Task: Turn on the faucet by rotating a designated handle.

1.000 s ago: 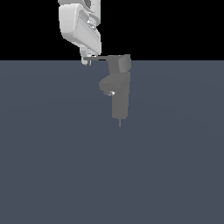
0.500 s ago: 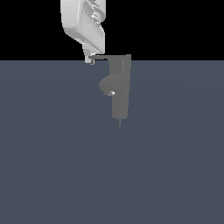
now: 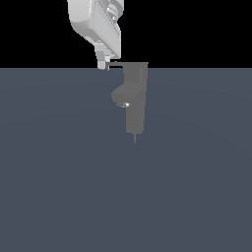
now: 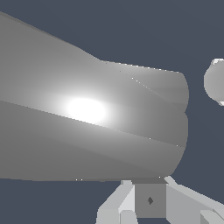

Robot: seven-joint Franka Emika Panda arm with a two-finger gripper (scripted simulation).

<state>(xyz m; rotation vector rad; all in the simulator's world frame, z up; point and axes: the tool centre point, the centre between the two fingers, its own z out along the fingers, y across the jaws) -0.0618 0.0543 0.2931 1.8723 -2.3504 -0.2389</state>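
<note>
Handle [image 3: 119, 64] sticks out sideways atop faucet [image 3: 134, 98] w/ hand [image 3: 104, 65] at its tip; vs. 1 s ago the arm is more upright, handle barely turned; hand open/closed: can't tell; turn likely just starting.

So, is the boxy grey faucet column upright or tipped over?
Upright: the boxy grey faucet column stands vertical, its thin flat lever handle projecting sideways at top.

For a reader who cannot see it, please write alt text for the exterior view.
A white robot gripper reaches down to the tip of a thin grey handle projecting sideways from the top of a boxy grey faucet. The faucet stands on a plain dark grey surface.
</note>
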